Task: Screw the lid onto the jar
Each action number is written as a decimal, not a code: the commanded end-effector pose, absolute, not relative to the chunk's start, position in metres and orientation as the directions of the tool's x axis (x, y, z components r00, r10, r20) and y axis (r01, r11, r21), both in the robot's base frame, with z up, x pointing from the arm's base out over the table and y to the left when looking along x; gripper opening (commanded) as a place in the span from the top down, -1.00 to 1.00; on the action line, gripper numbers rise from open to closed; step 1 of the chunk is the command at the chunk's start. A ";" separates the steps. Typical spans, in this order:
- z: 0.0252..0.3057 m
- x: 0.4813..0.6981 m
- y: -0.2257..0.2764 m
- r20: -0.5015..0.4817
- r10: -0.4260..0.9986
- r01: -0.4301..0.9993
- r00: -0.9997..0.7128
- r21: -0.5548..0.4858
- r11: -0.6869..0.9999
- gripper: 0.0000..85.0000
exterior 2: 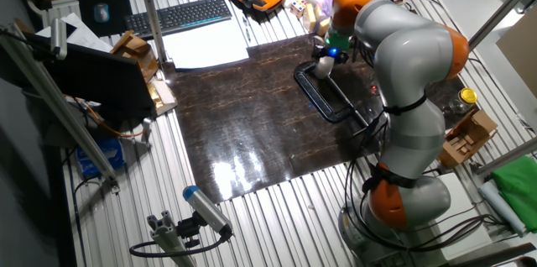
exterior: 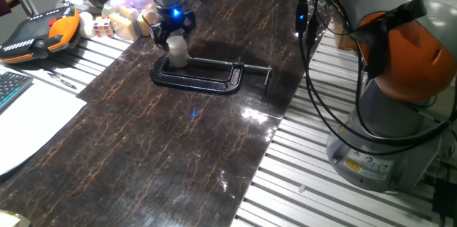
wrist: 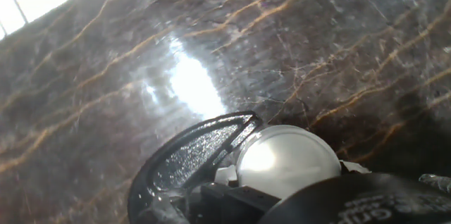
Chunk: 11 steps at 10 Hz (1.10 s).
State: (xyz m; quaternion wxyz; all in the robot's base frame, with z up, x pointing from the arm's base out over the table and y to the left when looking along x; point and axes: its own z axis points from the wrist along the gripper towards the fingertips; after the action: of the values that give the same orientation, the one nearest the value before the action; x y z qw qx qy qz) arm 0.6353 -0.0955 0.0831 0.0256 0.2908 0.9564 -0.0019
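Note:
The small whitish jar (exterior: 178, 58) stands upright, held in the jaws of a black C-clamp (exterior: 207, 78) at the far side of the dark marble board. The grey-white lid (exterior: 176, 42) sits on top of the jar. My gripper (exterior: 174, 40) comes straight down on it, with a finger close on either side, opening around the lid. In the hand view the lid (wrist: 285, 159) is a pale round dome at the bottom, beside the clamp's pad (wrist: 187, 157). In the other fixed view the gripper (exterior 2: 324, 60) stands over the clamp (exterior 2: 325, 97), and the jar is plainly visible.
A heap of small toys and dice (exterior: 121, 13) lies just behind the gripper. An orange teach pendant (exterior: 39, 34) and paper (exterior: 28, 123) are at the left. The robot's base (exterior: 400, 91) and cables stand at the right. A clear jar with a yellow lid (exterior 2: 467, 97) sits off the board.

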 end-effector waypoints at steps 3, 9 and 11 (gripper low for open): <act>0.082 0.636 -0.095 -0.040 0.779 0.779 -0.626 0.025 0.627 -0.06; 0.081 0.636 -0.095 -0.041 0.904 0.904 -0.425 0.029 0.426 -0.03; 0.081 0.636 -0.095 -0.038 0.933 0.933 -0.359 0.030 0.360 -0.01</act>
State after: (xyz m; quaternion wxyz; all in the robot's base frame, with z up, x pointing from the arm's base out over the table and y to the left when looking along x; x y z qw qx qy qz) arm 0.6361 -0.0951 0.0814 0.0238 0.4659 0.8845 0.0041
